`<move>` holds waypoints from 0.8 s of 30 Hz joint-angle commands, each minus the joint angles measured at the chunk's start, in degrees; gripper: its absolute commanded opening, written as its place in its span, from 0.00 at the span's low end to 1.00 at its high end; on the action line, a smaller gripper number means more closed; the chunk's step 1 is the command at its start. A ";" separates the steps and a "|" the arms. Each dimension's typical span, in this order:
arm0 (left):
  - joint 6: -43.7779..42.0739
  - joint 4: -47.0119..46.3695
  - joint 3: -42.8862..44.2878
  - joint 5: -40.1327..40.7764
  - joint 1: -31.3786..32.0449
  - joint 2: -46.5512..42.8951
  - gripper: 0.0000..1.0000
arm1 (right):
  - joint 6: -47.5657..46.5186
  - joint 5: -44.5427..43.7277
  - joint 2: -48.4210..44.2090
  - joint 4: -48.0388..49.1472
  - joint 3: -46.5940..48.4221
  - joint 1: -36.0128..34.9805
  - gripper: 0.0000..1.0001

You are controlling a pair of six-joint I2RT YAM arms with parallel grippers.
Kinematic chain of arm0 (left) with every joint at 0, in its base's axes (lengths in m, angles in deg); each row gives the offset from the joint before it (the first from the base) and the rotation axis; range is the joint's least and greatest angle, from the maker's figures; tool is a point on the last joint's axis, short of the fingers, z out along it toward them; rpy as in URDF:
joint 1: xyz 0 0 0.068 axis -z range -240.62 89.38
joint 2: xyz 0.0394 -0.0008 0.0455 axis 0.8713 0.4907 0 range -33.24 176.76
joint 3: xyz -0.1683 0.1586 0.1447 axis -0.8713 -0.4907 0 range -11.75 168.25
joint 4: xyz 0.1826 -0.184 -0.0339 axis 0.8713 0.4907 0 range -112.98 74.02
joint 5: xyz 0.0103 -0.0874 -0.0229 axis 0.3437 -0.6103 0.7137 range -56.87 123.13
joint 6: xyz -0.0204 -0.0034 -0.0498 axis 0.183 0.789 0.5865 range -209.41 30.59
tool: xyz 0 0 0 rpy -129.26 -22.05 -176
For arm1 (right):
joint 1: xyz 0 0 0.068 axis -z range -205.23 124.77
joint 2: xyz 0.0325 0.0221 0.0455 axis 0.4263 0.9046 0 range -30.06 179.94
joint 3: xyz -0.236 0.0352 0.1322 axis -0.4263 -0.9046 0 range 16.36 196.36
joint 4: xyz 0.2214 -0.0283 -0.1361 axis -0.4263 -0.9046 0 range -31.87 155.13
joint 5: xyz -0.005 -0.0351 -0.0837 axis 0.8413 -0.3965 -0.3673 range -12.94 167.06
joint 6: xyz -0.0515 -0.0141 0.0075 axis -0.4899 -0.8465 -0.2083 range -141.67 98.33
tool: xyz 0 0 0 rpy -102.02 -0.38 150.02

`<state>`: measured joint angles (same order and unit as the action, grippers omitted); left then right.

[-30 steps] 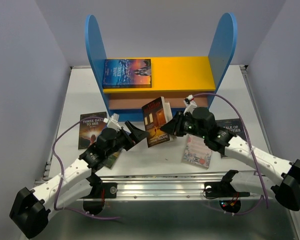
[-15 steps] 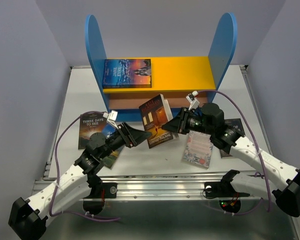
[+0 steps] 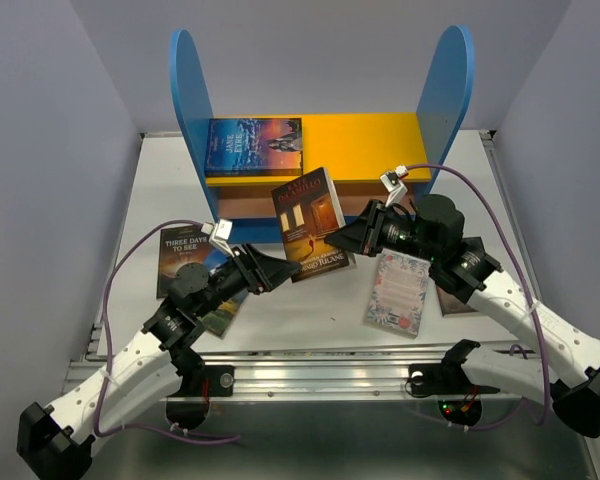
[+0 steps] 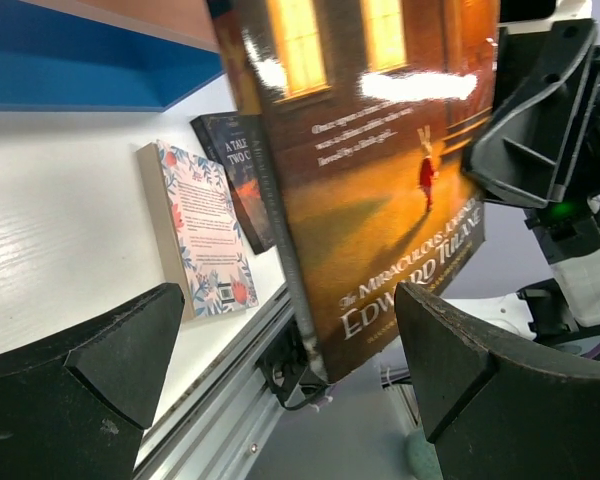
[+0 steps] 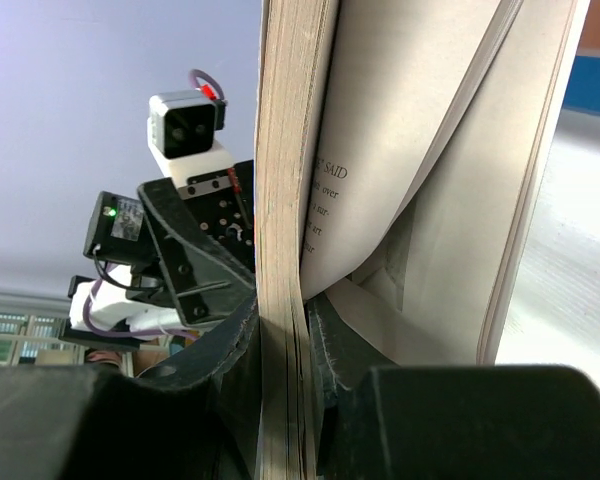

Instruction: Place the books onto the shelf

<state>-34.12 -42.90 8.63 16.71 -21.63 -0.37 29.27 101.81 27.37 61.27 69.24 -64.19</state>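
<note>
White table (image 3: 280, 325); right claw (image 3: 338, 240) tight on Edward Tulane book (image 3: 305, 210), left claw (image 3: 283, 270) wide, empty.

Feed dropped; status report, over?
Right gripper shut on Edward Tulane book, aloft before shelf. Left gripper open by its lower corner. Jane Eyre book on shelf top.

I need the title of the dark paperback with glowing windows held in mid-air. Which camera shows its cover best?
Left wrist: the dark window-lit paperback faces the lens, "Edward Tulane" legible. Top external shows the cover small and tilted. Right wrist shows only page edges pinched in the right tool.
</note>
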 commanded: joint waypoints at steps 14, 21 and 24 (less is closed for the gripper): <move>0.61 -16.46 2.65 -7.22 0.04 8.36 0.33 | 0.74 4.43 2.86 6.14 2.14 0.46 0.01; 1.75 -16.64 0.81 -3.27 0.04 4.67 0.00 | -0.48 -1.18 3.39 4.22 1.34 0.46 0.01; 1.93 -16.55 -0.08 -1.07 0.04 1.61 0.00 | -2.24 -5.58 3.31 0.44 2.05 0.46 0.09</move>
<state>-30.80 -53.52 8.41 13.74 -22.33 5.24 28.18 101.13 30.41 61.60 69.51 -62.56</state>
